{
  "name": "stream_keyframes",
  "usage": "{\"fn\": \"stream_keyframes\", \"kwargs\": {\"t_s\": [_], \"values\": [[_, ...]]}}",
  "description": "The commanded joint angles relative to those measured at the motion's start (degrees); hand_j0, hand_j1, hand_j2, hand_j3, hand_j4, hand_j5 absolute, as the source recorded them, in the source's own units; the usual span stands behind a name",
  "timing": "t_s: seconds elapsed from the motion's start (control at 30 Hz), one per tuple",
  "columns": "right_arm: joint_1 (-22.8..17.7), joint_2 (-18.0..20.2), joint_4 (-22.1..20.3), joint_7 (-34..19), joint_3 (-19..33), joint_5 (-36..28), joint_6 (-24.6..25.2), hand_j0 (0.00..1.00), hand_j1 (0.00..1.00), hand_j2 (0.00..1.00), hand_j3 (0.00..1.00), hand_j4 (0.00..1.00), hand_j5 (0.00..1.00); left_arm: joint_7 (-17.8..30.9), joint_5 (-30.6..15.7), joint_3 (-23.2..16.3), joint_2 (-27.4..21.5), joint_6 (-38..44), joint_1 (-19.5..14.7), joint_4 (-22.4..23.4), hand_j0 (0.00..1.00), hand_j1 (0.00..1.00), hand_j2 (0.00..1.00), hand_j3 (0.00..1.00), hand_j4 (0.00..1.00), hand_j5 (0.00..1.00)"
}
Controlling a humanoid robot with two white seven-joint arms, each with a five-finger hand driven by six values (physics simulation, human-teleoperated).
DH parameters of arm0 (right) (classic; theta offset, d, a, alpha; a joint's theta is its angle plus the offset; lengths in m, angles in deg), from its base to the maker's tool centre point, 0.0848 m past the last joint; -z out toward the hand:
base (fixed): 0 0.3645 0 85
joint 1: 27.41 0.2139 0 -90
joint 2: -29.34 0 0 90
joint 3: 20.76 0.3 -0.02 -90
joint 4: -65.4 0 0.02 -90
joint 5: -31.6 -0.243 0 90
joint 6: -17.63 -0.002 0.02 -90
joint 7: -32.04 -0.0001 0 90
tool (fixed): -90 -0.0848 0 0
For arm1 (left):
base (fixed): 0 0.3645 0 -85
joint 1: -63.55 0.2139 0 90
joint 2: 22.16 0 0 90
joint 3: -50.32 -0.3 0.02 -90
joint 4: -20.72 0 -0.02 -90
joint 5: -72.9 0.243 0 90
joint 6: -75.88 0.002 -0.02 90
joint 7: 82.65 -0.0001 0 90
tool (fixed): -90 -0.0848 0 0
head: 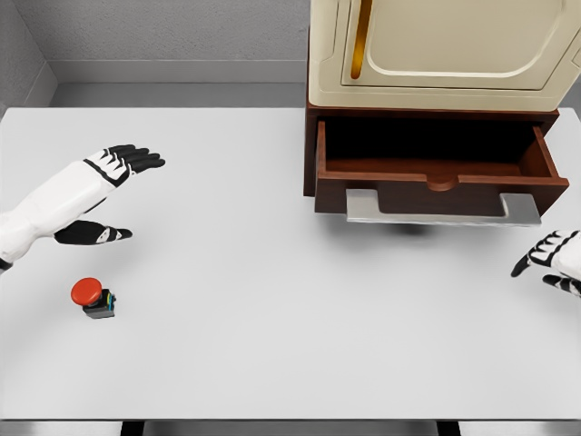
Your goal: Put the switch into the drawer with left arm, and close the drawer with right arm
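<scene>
**Switch on the near left of the counter, drawer standing open**

The switch (94, 299) sits on the near left part of the smooth, matte white counter (272, 272). It has a round, glossy red push-button cap on a small dark boxy base, with a bit of colour showing on the base's side. It is tilted a little, the cap leaning to the left. Nothing touches it.

The left hand (107, 195) hovers farther back than the switch, near it but apart. Its arm is a white, hard-shelled limb coming in from the left edge. The fingers are black with white segments; they are spread and relaxed, the long fingers pointing right and the thumb held lower and separate, gripping nothing.

The right hand (554, 262) shows at the right edge, just near of the drawer's right corner. Only part of it is in view; its black-and-white fingers are loosely splayed toward the left and hold nothing.

The drawer (436, 177) is pulled out toward the near side from a dark reddish-brown wooden cabinet (310, 145) at the far right of the counter. Its inside is a shallow, shadowed rectangular tray, and its front panel has a half-round notch in the top edge. A flat, grey metallic bar handle (442, 209) runs along the front. On the cabinet stands a cream-coloured appliance (445, 50) with a rounded door panel and a brass-toned strip on its left.
</scene>
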Motion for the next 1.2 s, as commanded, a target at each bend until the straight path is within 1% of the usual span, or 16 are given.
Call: {"fn": "stream_keyframes", "kwargs": {"t_s": [0.0,0.17,0.27,0.37,0.43,0.47,0.53,0.63,0.7,0.73,0.77,0.87,1.0,1.03,1.1,1.17], "values": [[0.0,0.1,-1.5,-0.6,0.0,0.0,0.0,0.59,0.59,0.59,0.59,0.59,0.59,0.0,-0.4,0.1,0.0,0.1,0.3,0.0,1.00,1.00,1.00,1.00,1.00,1.00],[-0.1,0.2,-1.6,-0.8,0.0,-0.1,0.0,0.60,0.60,0.60,0.60,0.60,0.60,0.0,-0.5,0.4,0.0,0.1,0.5,0.0,1.00,1.00,1.00,1.00,1.00,1.00],[-0.2,0.1,-2.3,-1.1,0.0,0.0,0.0,0.62,0.62,0.62,0.62,0.62,0.62,-0.6,-2.9,4.9,-0.1,0.1,3.1,0.1,1.00,1.00,1.00,1.00,1.00,1.00],[-0.6,0.2,-2.3,-1.1,0.0,0.2,0.0,0.62,0.62,0.62,0.62,0.62,0.62,-0.6,-14.1,4.7,-2.5,0.1,5.1,1.5,1.00,1.00,1.00,1.00,1.00,1.00],[-0.8,0.2,-3.1,-1.6,0.0,0.2,0.0,0.62,0.62,0.62,0.62,0.62,0.62,-0.6,-21.3,4.7,-6.5,0.1,8.1,2.4,1.00,1.00,1.00,1.00,1.00,1.00],[-0.9,0.1,-3.3,-1.5,0.0,0.2,0.0,0.62,0.62,0.62,0.62,0.62,0.62,-0.6,-24.1,4.7,-6.9,0.1,8.7,2.4,1.00,1.00,1.00,1.00,1.00,1.00],[-0.9,0.2,-3.7,-1.3,0.0,0.0,0.0,0.63,0.63,0.63,0.63,0.63,0.63,-0.5,-30.0,4.6,-9.6,0.1,12.5,2.4,1.00,1.00,1.00,1.00,1.00,1.00],[-0.9,0.1,-4.1,-1.3,0.0,-0.2,0.0,0.64,0.64,0.64,0.64,0.64,0.64,-0.3,-36.7,4.5,-9.7,0.1,14.9,1.7,1.00,1.00,1.00,1.00,1.00,1.00],[-0.9,0.1,-4.1,-1.0,0.0,-0.3,0.0,0.66,0.66,0.66,0.66,0.66,0.66,-0.2,-44.9,3.0,-9.9,0.1,16.2,-0.2,1.00,1.00,1.00,1.00,1.00,1.00],[-0.9,0.1,-4.1,-0.9,0.0,-0.3,0.0,0.71,0.71,0.71,0.71,0.71,0.71,-0.2,-46.7,3.0,-9.8,0.1,16.2,-0.4,1.00,1.00,1.00,1.00,1.00,1.00],[-0.8,0.1,-4.1,-0.9,0.0,-0.3,0.0,0.71,0.71,0.71,0.71,0.71,0.71,-0.2,-49.9,3.0,-9.8,0.1,16.3,-0.5,1.00,1.00,1.00,1.00,1.00,1.00],[-0.8,0.2,-4.1,-0.9,0.0,-0.3,0.0,0.71,0.71,0.71,0.71,0.71,0.71,-0.1,-54.0,2.9,-10.0,0.1,17.8,-1.6,1.00,1.00,1.00,1.00,1.00,1.00],[-0.7,0.3,-4.2,-1.2,0.0,-0.3,0.0,0.70,0.70,0.70,0.70,0.70,0.70,-0.1,-54.4,2.7,-9.7,0.1,24.8,-3.8,1.00,1.00,1.00,1.00,1.00,1.00],[-0.7,0.4,-4.1,-1.1,0.0,-0.3,0.0,0.70,0.70,0.70,0.70,0.70,0.70,-0.1,-54.6,2.7,-9.5,0.1,25.4,-3.9,1.00,1.00,1.00,1.00,1.00,1.00],[-0.8,0.4,-4.2,-0.9,0.0,-0.3,0.0,0.68,0.68,0.68,0.68,0.68,0.68,-0.1,-56.7,-0.4,-9.8,0.1,26.1,-3.9,1.00,1.00,1.00,1.00,1.00,1.00],[-0.4,0.7,-4.2,-0.9,0.0,-0.3,0.0,0.67,0.67,0.67,0.67,0.67,0.67,0.1,-56.2,-0.5,-9.7,0.1,26.3,-3.4,1.00,1.00,1.00,1.00,1.00,1.00]]}}
